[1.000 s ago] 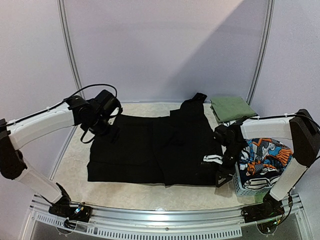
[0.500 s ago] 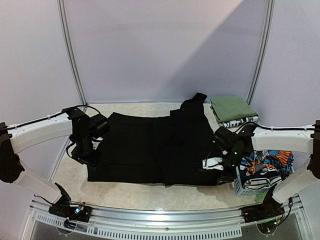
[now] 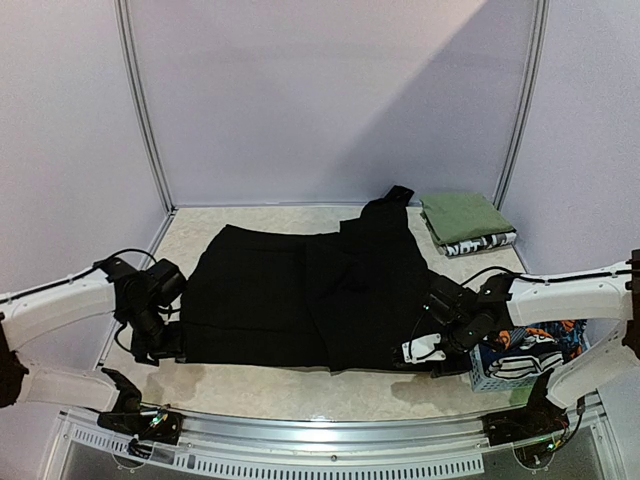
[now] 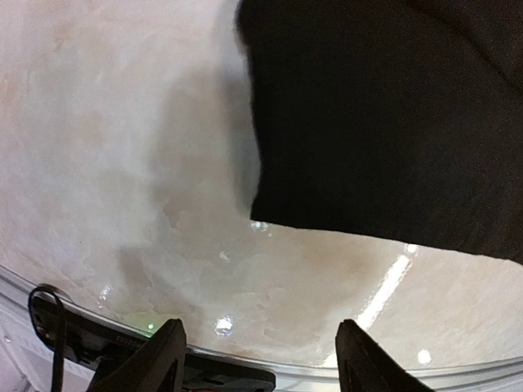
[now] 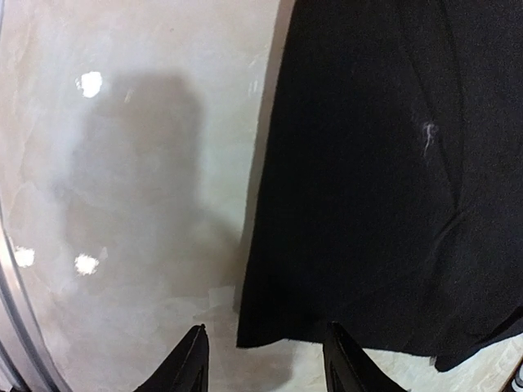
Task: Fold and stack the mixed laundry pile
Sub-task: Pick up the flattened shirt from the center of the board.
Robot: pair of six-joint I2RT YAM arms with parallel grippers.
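1. Top external view: the large plain black garment is seen spread flat across the middle of the bench. The left gripper is set at its near-left corner and the right gripper at its near-right corner. Both are released, with nothing held. The pale blue lattice plastic basket, holding the orange-blue-white cartoon-print piece, stands at the bench's near-right corner, just beside the right arm. A knock is judged likely if that arm is swung outward. The folded olive-green cloth lies on a black-and-white printed piece at the far-right corner. Open room is left along the far and left edges.
2. Left wrist view: the fingers are spread over bare bench, with the garment's corner just ahead. A pinch made short would be closed on nothing.
3. Right wrist view: the fingers are spread astride the near hem by the corner, unclenched. The cloth looks layered here, so only one layer may be caught and the fold dragged askew.
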